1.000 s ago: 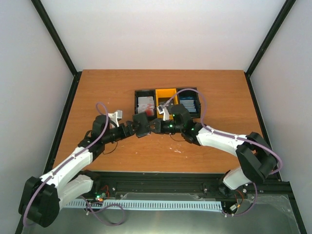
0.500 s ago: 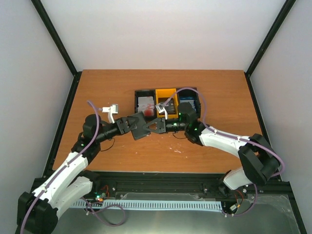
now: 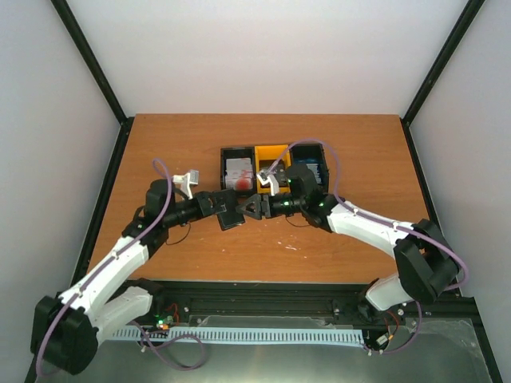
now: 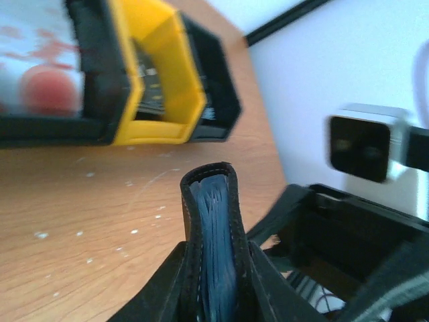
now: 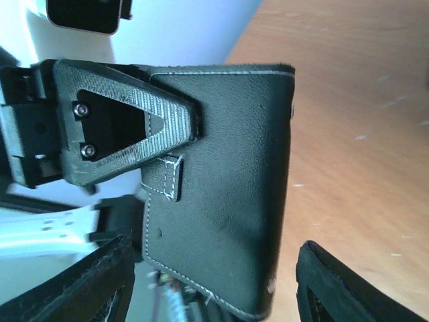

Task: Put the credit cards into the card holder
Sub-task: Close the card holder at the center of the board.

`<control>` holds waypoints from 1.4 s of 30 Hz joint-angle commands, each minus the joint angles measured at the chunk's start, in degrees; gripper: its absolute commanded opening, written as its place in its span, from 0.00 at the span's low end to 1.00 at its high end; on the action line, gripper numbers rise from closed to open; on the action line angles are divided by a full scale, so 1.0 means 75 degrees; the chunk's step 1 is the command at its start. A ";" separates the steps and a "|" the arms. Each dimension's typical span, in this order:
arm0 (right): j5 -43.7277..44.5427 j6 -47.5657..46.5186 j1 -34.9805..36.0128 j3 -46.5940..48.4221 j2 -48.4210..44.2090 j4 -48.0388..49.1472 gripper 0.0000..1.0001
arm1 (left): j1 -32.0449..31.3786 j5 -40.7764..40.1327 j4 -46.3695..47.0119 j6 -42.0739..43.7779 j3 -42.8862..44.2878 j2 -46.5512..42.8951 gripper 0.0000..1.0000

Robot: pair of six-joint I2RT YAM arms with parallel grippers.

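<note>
At centre frame the left gripper (image 3: pixel 219 208) clamps the folded card holder (image 3: pixel 231 217) while the right gripper (image 3: pixel 251 209), jaws spread, faces it, likely to pry it open next.

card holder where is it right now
The card holder is mid-table in the top view, clamped in the left end effector, just nearer the arms than the bins, with the open right end effector facing it.

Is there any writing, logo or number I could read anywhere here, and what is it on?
None can be read.
The card holder shows plain black leather with pale stitching, no brand.
The white cards with the red blotch: any print on them is too blurred to read.
</note>
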 commanded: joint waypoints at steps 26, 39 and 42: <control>1.1997 -0.5272 0.5083 0.1410 0.2140 -0.1479 0.66 | 0.0190 -0.0462 -0.3555 -0.0109 0.2399 0.2837 0.21; 1.2227 -0.6401 0.5113 0.1068 0.2236 0.0181 0.43 | 0.0192 -0.0175 -0.3395 -0.0274 0.2203 0.2870 0.23; 1.2274 -0.6400 0.5105 0.1118 0.2349 0.0235 0.32 | 0.0193 -0.0157 -0.3334 -0.0381 0.2065 0.2789 0.23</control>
